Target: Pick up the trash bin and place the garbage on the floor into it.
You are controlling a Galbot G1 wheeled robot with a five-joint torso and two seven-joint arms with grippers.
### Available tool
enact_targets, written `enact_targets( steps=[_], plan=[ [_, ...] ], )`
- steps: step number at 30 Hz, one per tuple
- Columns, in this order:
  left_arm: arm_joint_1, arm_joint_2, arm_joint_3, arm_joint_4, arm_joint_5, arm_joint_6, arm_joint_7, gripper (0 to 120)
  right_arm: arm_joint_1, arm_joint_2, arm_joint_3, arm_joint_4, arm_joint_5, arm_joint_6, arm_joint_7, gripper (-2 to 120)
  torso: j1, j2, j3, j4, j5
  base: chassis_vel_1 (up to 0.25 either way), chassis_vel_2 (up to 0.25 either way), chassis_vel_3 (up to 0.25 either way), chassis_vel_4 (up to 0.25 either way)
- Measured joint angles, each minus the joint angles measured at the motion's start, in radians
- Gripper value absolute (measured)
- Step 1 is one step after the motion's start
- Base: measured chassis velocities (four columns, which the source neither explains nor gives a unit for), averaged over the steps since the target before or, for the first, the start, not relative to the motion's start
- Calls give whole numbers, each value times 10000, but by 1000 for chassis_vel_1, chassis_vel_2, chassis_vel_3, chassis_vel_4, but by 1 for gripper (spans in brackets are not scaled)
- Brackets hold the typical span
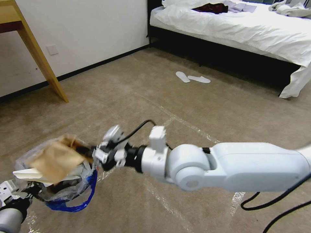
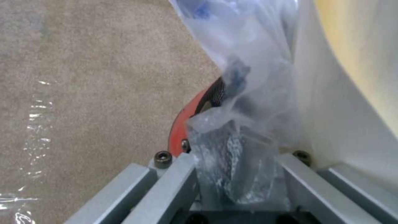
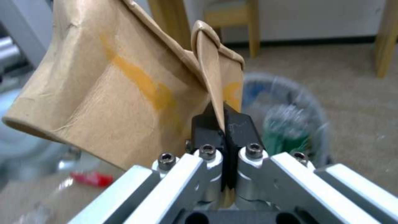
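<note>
Bed (image 1: 246,29) with white sheets fills the upper right, two white slippers (image 1: 192,77) near its foot, wooden table leg (image 1: 39,55) upper left.

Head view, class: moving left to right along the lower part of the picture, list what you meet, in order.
Left hand → trash bin with brown paper bag over it → right hand pinching the paper bag → white right arm → black cables.
</note>
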Motion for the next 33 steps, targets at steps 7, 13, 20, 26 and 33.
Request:
enact_targets(
  steps=[7, 13, 20, 26, 33],
  plan=[
    [-7, 23, -5, -37, -16, 3, 17, 0, 685, 1833, -644, -936, 416, -326, 246, 0, 0, 0, 0, 4, -3, 0, 0, 0, 0],
    [-19, -8, 24, -50, -14, 3, 29, 0, 757, 2821, -976, -1767, 522, -528, 503, 0, 0, 0, 0, 3, -2, 0, 0, 0, 0],
    [-51, -29, 86, -83, -3, 3, 35, 0, 628, 3013, -1097, -2270, 317, -807, 687, 0, 0, 0, -1, 1, 0, 0, 0, 0, 0],
    [-62, -50, 116, -202, -8, 6, 35, 0, 476, 3297, -1258, -3049, 78, -1054, 870, 0, -1, 0, -1, 1, 1, 0, 0, 0, 0],
    [-62, -45, 98, -215, -20, 9, 40, 0, 479, 3690, -1441, -3706, -55, -1198, 921, 0, 0, -1, 0, 2, 0, 0, 0, 0, 0]
  ],
)
